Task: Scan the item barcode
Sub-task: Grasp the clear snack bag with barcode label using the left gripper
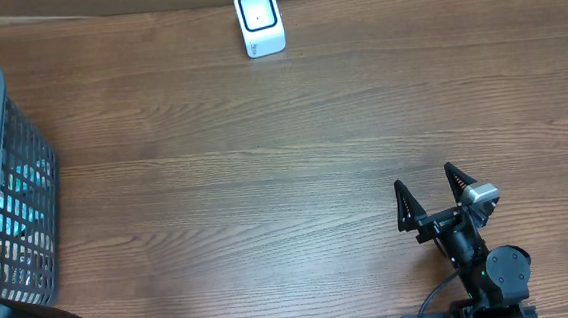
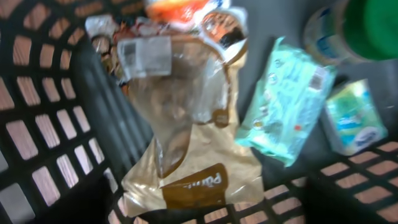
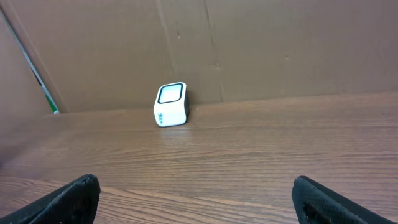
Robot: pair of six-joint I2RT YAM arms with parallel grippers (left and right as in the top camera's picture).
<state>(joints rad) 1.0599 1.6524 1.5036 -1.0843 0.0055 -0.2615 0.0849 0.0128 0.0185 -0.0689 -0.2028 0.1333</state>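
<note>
Tan-and-clear plastic snack bag (image 2: 186, 124), centre frame, looks light, crinkly, slippery: best pinched at its lower sealed edge. The right tool (image 1: 424, 175) is spread, empty; the left tool is partly open, also empty.

Brown wood-grain table (image 1: 264, 160) under even indoor light, w/ plain brown board wall (image 3: 280, 43) along far edge, vert. seams showing.

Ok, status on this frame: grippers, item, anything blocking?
Right gripper open, empty, over table. Left gripper above basket, blurred, apparently open, nothing held. Snack bag, teal packet in basket, unpicked. Barcode scanner at far edge, nothing in the way.
</note>
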